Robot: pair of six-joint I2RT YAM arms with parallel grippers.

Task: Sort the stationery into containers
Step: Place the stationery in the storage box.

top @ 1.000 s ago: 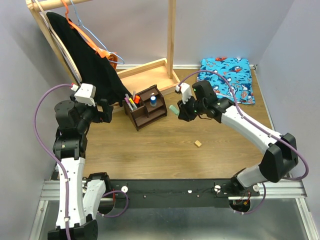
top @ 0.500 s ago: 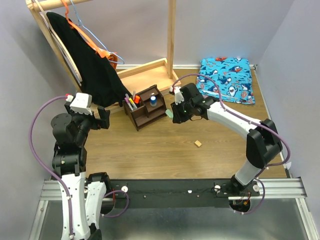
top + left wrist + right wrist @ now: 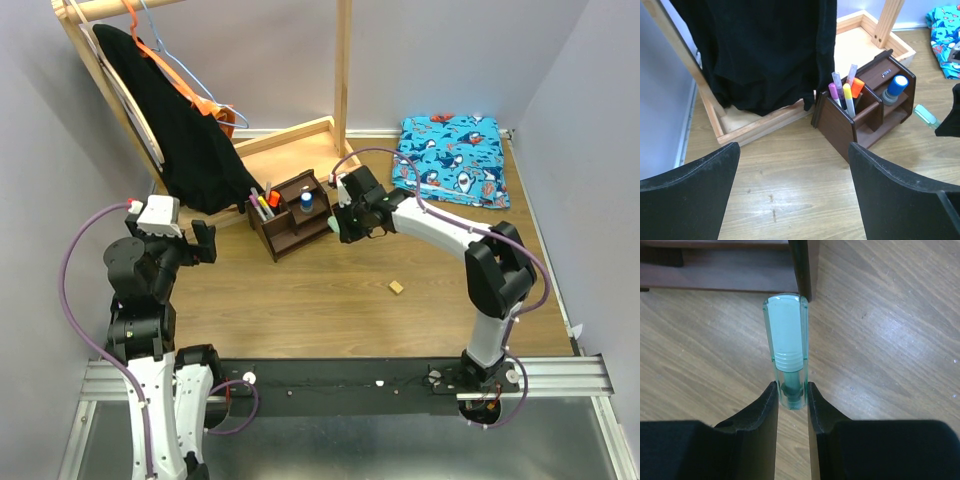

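Pinching mint-green highlighter (image 3: 786,335), right hand (image 3: 792,388) barely parted.

One high view, two wrist views, all meeting at the desk organiser (image 3: 293,215).
Top camera: high behind the arm bases, looking down on the whole surface (image 3: 330,300). Left wrist: looking forward past the left claw (image 3: 792,165), desk organiser well ahead. Right wrist: close over the wood, mint-green highlighter (image 3: 786,330) in the right claw (image 3: 791,390), desk organiser's corner just beyond the tips.
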